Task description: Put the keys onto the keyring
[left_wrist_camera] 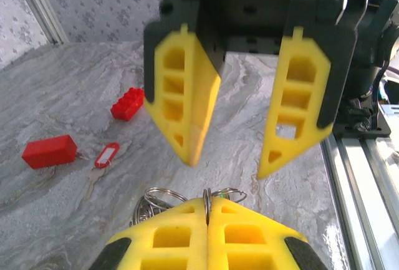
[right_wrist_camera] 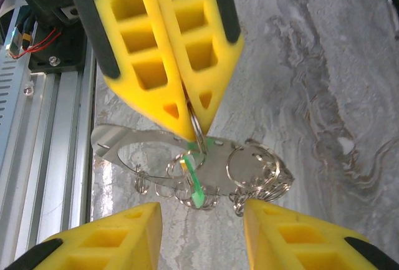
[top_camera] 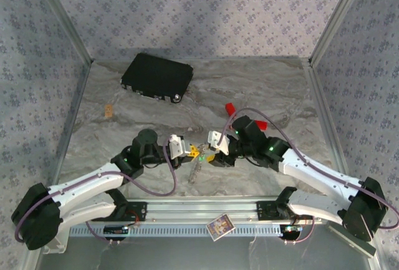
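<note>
Below your left hand (right_wrist_camera: 192, 120), clamped on the keyring (right_wrist_camera: 212, 164): green key (right_wrist_camera: 194, 189), dangling; right hand (right_wrist_camera: 201, 211) open. Approach level, slowly.

Readable text: none.
Card (top_camera: 219, 226) at the front rail (top_camera: 181, 208): a dark printed picture inside a pale border, hanging tilted; any lettering on it is too small to make out.
Red key (left_wrist_camera: 107, 155): a white window sits in its red plastic head, and the window looks blank.
Black case (top_camera: 156, 77): plain dark lid; a few pale specks along its near edge, too small to tell whether they are writing.
Red studded brick (left_wrist_camera: 128, 103): bare red plastic, blurred; no mark on the studs can be read.
</note>
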{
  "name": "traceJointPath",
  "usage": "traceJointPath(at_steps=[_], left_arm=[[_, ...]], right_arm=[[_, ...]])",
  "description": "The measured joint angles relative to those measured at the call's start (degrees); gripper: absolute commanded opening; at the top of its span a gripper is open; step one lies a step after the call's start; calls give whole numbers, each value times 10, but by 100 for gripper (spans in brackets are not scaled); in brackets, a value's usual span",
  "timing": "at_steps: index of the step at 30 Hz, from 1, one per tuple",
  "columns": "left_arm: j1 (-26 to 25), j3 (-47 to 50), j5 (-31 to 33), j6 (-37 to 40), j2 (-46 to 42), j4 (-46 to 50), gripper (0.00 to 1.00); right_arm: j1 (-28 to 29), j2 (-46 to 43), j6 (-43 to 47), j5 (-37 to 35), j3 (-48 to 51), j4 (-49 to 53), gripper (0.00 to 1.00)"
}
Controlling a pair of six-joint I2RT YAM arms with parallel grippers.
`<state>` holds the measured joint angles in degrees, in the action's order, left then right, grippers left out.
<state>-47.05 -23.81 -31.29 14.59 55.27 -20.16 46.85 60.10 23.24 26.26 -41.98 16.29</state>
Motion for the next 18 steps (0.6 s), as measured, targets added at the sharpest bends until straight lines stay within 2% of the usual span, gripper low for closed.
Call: traceJointPath(at_steps=[8, 14, 18], left_arm=[[0, 7, -7, -19, 0, -41, 0], [0, 7, -9, -23, 0, -54, 0], [0, 7, -8, -26, 0, -63, 0]], right_arm=[[0, 21, -30, 10, 17, -49, 38], [0, 23, -37, 22, 17, -64, 18], [0, 23, -40, 32, 17, -66, 8]])
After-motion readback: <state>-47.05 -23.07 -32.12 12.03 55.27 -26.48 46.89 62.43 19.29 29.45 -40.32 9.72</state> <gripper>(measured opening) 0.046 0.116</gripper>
